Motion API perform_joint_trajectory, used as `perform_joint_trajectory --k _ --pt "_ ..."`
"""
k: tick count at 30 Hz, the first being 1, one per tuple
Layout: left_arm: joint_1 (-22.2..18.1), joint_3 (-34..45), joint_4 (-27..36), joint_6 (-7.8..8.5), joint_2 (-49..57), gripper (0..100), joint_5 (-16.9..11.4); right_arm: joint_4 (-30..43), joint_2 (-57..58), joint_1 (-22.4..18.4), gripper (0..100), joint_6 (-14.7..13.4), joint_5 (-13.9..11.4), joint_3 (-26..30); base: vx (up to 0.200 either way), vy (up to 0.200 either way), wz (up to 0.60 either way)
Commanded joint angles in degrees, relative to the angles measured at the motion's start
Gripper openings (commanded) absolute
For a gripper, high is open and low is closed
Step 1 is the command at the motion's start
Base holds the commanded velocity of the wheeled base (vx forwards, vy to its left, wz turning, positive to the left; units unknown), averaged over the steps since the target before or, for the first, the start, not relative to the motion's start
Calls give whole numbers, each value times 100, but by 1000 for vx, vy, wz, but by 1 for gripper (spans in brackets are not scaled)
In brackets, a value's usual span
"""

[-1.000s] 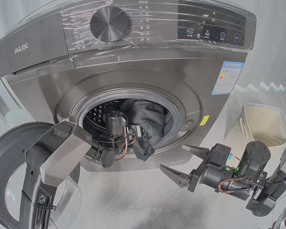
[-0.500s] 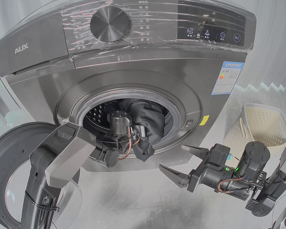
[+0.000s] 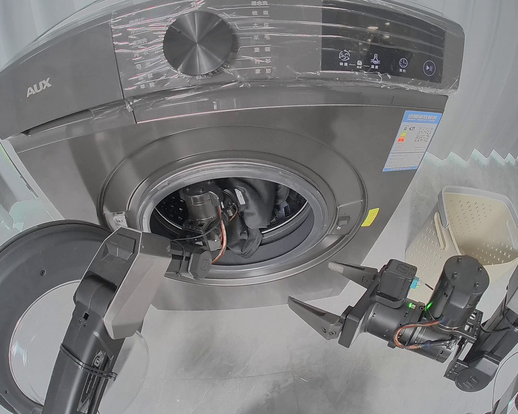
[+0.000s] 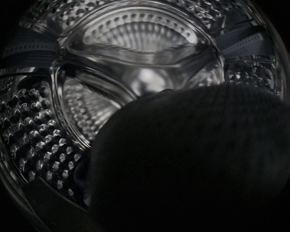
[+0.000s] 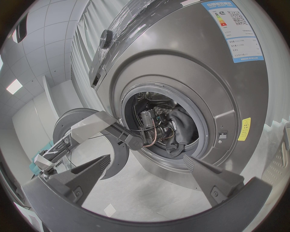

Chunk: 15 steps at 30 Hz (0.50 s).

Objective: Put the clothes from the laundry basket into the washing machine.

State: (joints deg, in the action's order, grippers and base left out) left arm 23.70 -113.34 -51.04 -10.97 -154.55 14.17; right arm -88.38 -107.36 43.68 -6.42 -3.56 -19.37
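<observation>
left gripper (image 3: pixel 236 201) is inside the washer (image 3: pixel 256 120) drum, against the dark garment (image 3: pixel 258 207); its fingers are nearly closed. right gripper (image 3: pixel 312 283) hovers above the floor beside the basket (image 3: pixel 479 225), fingers wide apart.

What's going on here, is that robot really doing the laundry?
Yes, it is loading clothes. The robot's left arm is in the open mouth of the washing machine, with a dark garment bunched at its tip, inside the drum. The right gripper hangs open and empty in front of the machine. The laundry basket stands on the floor to the right; no clothes show in the visible part of it.
</observation>
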Motion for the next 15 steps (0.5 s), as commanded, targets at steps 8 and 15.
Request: perform_joint_trajectory --k 8,15 --pt "65 -126 -2 -54 -198 100 25 -4 -48 0 100 -17 -4 3 0 0 0" --pt "311 1912 508 -116 1138 100 -432 -4 -48 0 100 -8 -4 -5 0 0 0"
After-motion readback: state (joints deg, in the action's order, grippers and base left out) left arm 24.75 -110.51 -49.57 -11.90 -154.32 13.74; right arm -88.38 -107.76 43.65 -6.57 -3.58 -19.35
